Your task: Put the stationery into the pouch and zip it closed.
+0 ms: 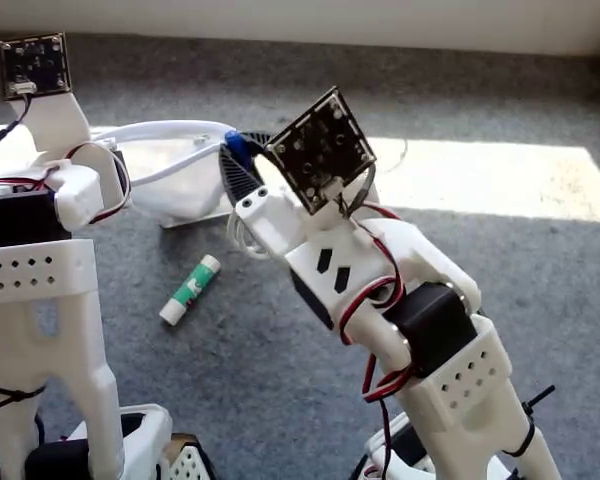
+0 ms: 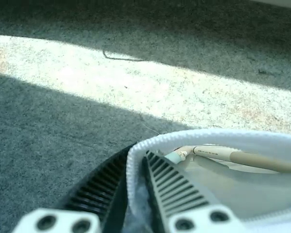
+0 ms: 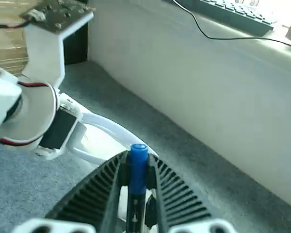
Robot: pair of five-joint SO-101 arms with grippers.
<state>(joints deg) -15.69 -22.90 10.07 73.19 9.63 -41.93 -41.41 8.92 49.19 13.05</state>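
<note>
Right tool clamps blue pen just beside white pouch.

High view looks down from above — wrist views close, sharing pouch

The pouch was white, the glue stick white with a green label, the pen blue-capped, the ribbed fingers black, the carpet speckled grey.
</note>
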